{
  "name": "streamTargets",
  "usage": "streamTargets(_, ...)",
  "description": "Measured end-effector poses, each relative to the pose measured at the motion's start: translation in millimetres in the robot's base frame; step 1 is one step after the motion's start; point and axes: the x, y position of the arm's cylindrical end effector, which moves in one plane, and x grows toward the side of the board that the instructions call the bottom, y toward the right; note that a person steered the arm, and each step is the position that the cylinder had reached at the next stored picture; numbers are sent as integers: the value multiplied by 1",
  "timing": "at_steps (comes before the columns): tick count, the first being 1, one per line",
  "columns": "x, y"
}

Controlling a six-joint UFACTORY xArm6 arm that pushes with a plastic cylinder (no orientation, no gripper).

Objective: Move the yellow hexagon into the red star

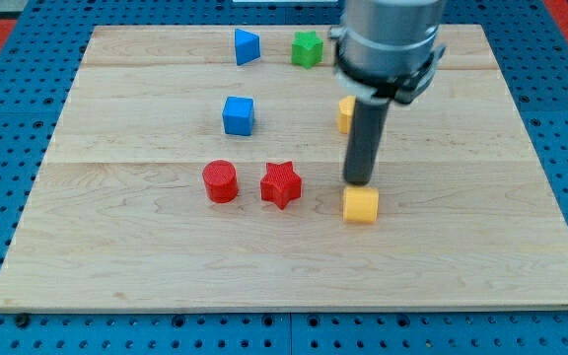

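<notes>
The red star (pixel 280 184) lies near the middle of the wooden board (pixel 116 247). A yellow block (pixel 360 205) sits to the star's right, a short gap apart. My tip (pixel 359 182) is right behind this yellow block, at its upper edge, touching or nearly touching it. A second yellow block (pixel 345 114) is mostly hidden behind the rod, higher in the view.
A red cylinder (pixel 220 181) stands just left of the star. A blue cube (pixel 238 115) is above them. A blue triangular block (pixel 247 46) and a green block (pixel 307 48) sit near the board's top edge.
</notes>
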Motion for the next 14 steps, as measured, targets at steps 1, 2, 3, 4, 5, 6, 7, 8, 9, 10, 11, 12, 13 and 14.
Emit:
streamTargets(1,12,-36)
streamTargets(2,4,-60)
streamTargets(3,3,-64)
streamTargets(4,3,-48)
streamTargets(5,-8,-27)
streamTargets(6,-12,-14)
streamTargets(7,-14,-13)
streamTargets(8,-14,-13)
streamTargets(9,-14,-14)
streamTargets(10,-14,-14)
streamTargets(11,-19,-12)
streamTargets(12,-19,12)
streamTargets(13,-26,68)
streamTargets(14,-42,66)
